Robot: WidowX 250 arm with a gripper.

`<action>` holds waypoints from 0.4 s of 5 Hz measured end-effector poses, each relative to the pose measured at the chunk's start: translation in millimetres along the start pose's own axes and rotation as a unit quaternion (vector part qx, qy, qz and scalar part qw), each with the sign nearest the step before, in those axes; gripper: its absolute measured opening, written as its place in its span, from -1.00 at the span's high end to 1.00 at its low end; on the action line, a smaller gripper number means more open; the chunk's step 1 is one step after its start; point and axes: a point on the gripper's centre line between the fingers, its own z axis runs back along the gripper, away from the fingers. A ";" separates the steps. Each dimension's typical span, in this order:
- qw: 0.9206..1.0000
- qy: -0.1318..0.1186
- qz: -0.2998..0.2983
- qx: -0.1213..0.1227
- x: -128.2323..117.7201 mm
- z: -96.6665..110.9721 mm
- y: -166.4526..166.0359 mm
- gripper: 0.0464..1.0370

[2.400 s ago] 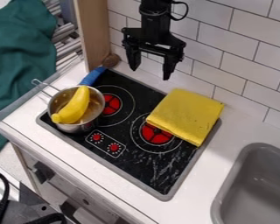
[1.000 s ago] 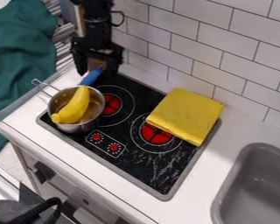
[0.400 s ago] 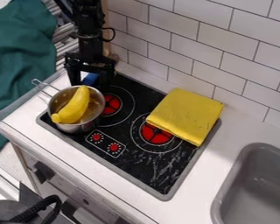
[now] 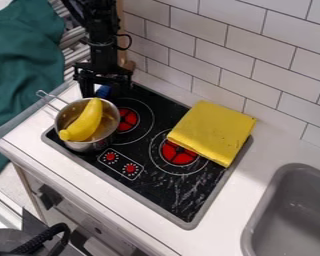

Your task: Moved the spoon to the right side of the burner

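Toy kitchen, identified by a black cooktop [image 4: 154,186] with red burners [image 4: 179,154] and red control knobs [image 4: 130,168], a metal saucepan [image 4: 89,146], a gray sink basin [image 4: 293,220] and a white tiled wall [image 4: 283,44]. A black robot arm [image 4: 101,22] above the cooktop suggests a robotics laboratory.

Bright diffuse indoor light, white counter [image 4: 223,220] and tiles [image 4: 253,82] evenly lit, soft faint shadow on counter right of cloth [image 4: 213,131], metallic glints on pot [image 4: 89,146], mild sheen on banana [image 4: 88,120], black arm [image 4: 104,52] reads near-silhouette, light source direction unclear.
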 end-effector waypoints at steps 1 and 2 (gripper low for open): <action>1.000 -0.024 -0.011 0.013 3.7 0.8 1.6 0.23; 0.999 -0.038 -0.028 0.016 4.8 1.6 -3.5 0.34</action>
